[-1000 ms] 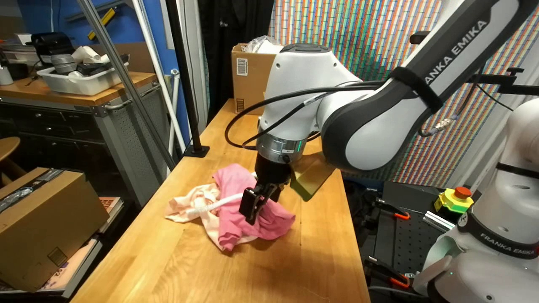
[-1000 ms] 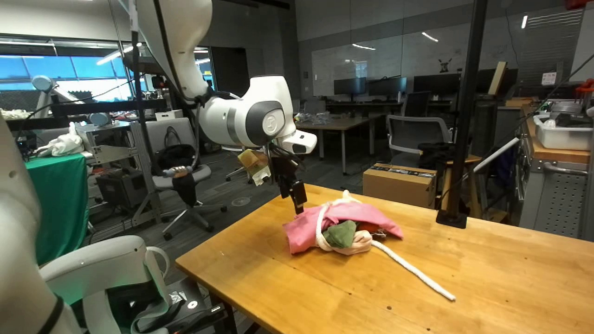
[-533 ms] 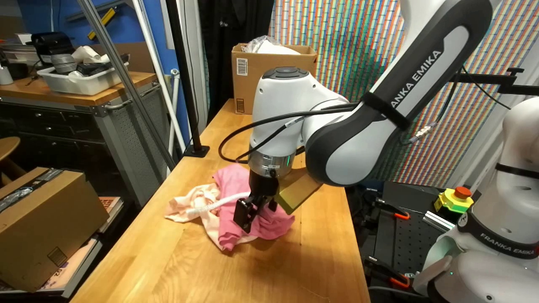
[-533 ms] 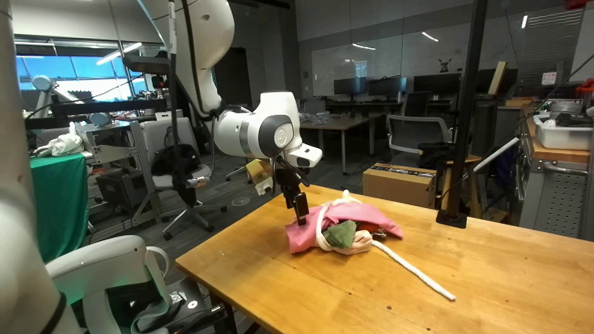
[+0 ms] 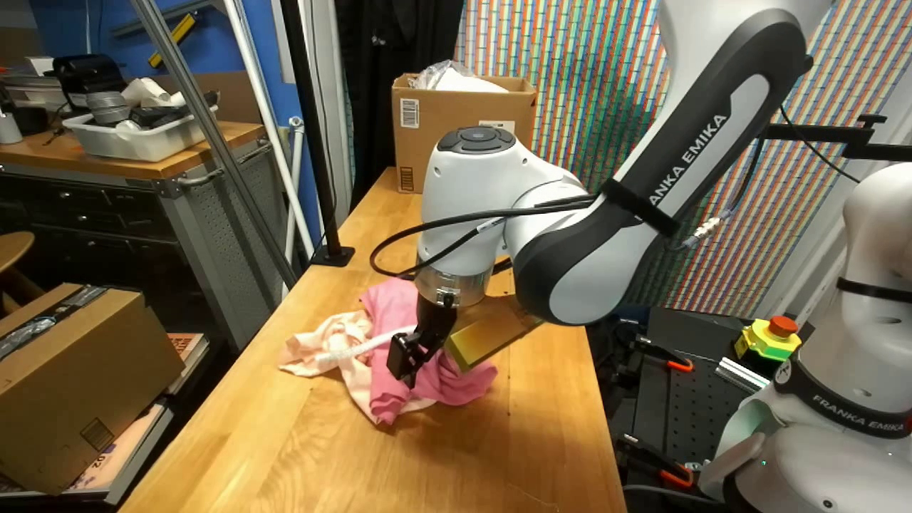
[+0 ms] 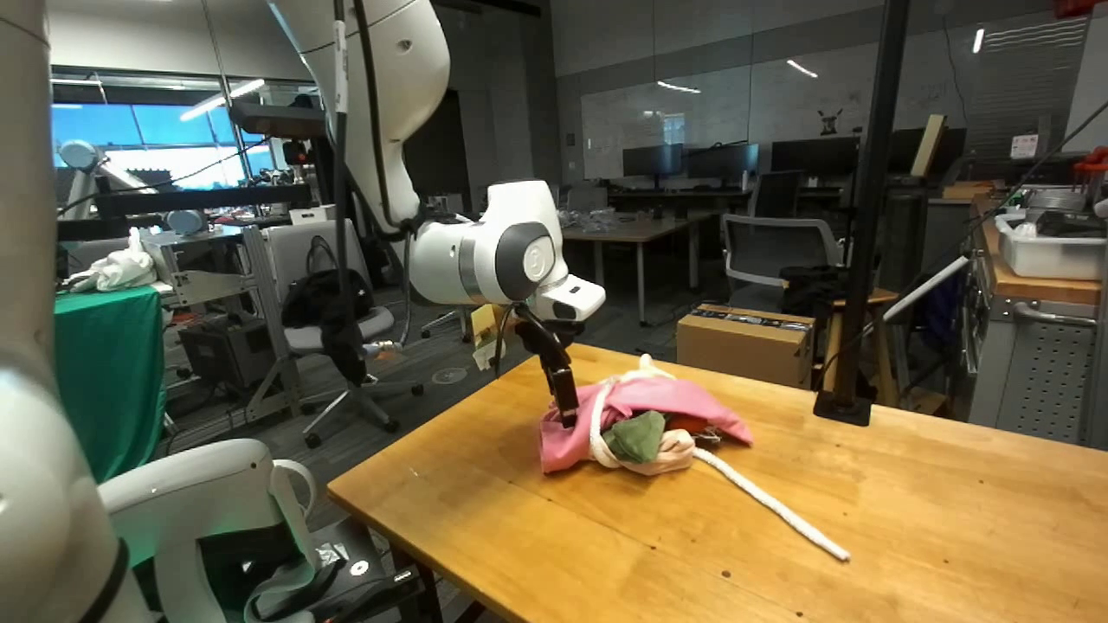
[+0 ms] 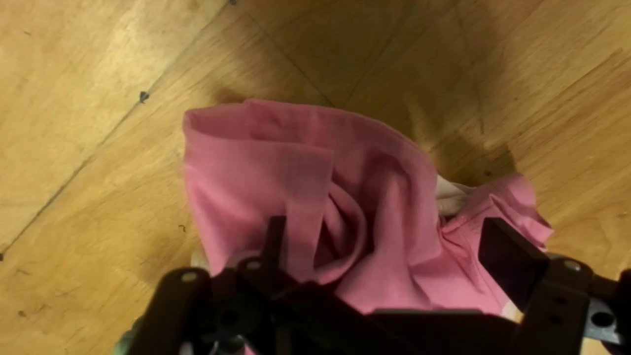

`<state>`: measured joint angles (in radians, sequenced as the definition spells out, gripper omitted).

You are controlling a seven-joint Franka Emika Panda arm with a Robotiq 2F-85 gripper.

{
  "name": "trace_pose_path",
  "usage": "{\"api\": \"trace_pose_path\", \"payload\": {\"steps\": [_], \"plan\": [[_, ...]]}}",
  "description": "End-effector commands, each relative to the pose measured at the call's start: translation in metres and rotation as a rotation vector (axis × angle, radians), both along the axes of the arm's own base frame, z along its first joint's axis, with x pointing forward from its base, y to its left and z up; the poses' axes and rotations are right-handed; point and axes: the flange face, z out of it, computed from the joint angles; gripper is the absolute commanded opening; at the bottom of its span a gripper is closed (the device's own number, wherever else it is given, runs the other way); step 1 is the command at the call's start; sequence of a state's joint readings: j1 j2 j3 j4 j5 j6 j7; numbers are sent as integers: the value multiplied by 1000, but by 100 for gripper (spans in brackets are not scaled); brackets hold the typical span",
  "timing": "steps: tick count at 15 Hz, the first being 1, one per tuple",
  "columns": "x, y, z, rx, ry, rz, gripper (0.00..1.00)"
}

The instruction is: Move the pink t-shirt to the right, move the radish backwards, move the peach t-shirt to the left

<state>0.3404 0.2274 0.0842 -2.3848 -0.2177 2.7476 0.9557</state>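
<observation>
The pink t-shirt [image 5: 456,385] lies crumpled on the table; it also shows in an exterior view [image 6: 675,398] and the wrist view [image 7: 394,212]. The peach t-shirt [image 5: 335,331] lies partly beneath it, and in an exterior view its knotted end [image 6: 666,459] shows. A green piece [image 6: 636,437] and a red-orange patch [image 6: 686,425] show under the pink cloth; I cannot tell if these are the radish. My gripper [image 5: 405,363] is low over the pink t-shirt's edge, also in an exterior view [image 6: 567,411]. In the wrist view the gripper [image 7: 387,222] is open, pink folds between its fingers.
A white rope [image 6: 770,497] wraps the bundle and trails across the wooden table [image 6: 943,510]. A black post [image 6: 844,407] stands on the table's edge. A cardboard box [image 5: 463,117] stands at the table's far end in an exterior view.
My gripper has moved down onto the pink t-shirt and tilted a little. The edge of the pink cloth near it has shifted slightly inward. The other cloth and the rope stay put.
</observation>
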Motion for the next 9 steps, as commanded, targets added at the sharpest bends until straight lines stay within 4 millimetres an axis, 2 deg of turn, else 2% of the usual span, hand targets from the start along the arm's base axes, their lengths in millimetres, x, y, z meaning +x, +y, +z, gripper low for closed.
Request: {"api": "trace_pose_path", "payload": {"steps": [1,9], "plan": [[7,-1,-4,-46,-63,-66,100],[4,-4,-28,-120,-86,-143,100]]}}
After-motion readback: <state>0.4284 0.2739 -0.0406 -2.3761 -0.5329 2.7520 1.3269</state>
